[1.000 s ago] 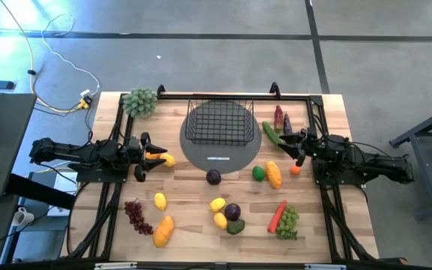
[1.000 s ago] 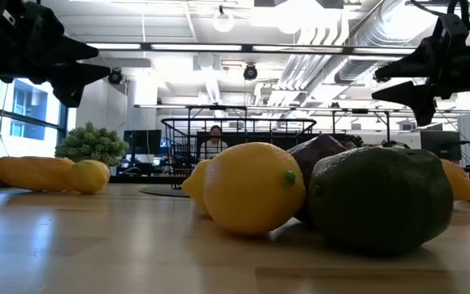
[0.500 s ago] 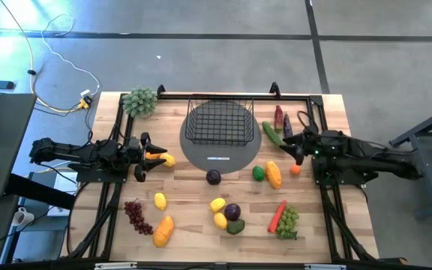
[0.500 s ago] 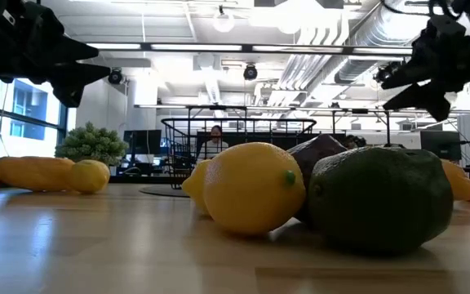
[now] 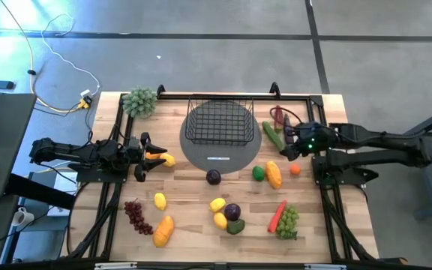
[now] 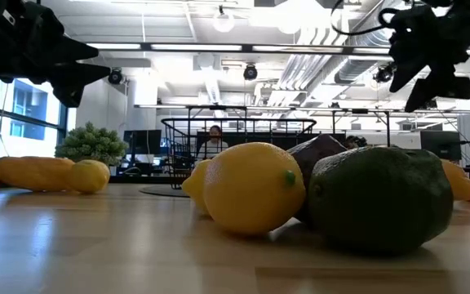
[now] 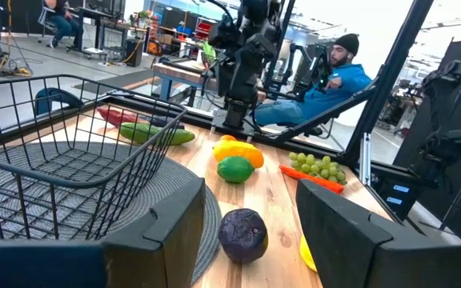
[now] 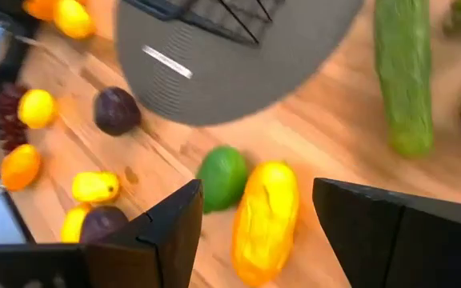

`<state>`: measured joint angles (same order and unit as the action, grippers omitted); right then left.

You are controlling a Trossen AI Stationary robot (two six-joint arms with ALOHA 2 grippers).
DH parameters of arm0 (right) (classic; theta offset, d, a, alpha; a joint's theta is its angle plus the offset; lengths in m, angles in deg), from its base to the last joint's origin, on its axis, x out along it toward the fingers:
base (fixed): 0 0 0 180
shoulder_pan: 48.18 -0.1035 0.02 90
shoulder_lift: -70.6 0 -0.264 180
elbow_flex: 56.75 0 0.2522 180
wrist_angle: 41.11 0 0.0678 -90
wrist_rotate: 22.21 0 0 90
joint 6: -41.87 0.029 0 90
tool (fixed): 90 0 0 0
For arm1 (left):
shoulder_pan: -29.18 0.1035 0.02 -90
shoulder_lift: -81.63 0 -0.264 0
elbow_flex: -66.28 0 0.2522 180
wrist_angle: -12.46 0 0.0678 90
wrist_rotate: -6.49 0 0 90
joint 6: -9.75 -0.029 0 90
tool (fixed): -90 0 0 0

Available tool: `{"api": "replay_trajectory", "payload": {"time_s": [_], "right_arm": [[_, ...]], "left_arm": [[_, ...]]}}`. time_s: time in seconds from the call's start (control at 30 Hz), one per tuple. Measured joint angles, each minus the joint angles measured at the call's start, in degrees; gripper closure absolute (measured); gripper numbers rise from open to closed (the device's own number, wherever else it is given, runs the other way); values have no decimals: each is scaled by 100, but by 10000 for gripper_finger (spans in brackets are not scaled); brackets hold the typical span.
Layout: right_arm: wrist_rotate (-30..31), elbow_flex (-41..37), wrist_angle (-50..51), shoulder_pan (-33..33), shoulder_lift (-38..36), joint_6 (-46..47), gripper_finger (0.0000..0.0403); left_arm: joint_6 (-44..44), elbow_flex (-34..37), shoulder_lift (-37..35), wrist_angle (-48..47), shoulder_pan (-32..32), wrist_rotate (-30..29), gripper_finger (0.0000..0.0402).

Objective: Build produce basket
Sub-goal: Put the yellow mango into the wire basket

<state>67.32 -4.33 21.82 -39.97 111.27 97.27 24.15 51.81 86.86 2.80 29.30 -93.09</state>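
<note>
Black steel is what I see first at my far left: the left gripper (image 5: 142, 146) waits high over the table's left side, fingers parted about halfway with nothing between them, and a small yellow-and-orange piece (image 5: 160, 157) lies just beside its tips. Through its wrist camera the gap frames a dark plum (image 7: 242, 234).

Moving right, the basket (image 5: 218, 120) sits on the grey disc (image 5: 219, 152) at the table's back centre, and I can see nothing in it. So I judge the job is at its first pick. The produce is all out on the wood: purple grapes (image 5: 137, 215), lemons (image 5: 217, 204) and a mango (image 5: 163, 230) along the front, green grapes (image 5: 289, 219) and a carrot (image 5: 277, 215) further right.

Further right again, the right gripper (image 5: 287, 148) hangs above the cucumber (image 5: 271, 133), lime (image 5: 258, 172) and yellow-orange mango (image 5: 274, 174). Its fingers stand half open and empty. Its wrist view looks down on that mango (image 8: 264, 220) between the fingers.

My next move, I think: drop straight onto the mango, square the fingers across its narrow width, close, then carry it to the basket.
</note>
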Motion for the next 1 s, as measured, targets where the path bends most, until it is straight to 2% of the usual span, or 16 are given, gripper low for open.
{"api": "replay_trajectory", "payload": {"time_s": [0.17,0.57,1.0], "right_arm": [[11,158,164,-307,532,680,160],[212,158,95,-955,1416,1389,14],[647,158,-93,-1459,2371,1829,11]], "left_arm": [[0,0,-1,2,1,0,213],[0,0,-1,2,2,0,213],[0,0,-1,0,1,0,213]]}}
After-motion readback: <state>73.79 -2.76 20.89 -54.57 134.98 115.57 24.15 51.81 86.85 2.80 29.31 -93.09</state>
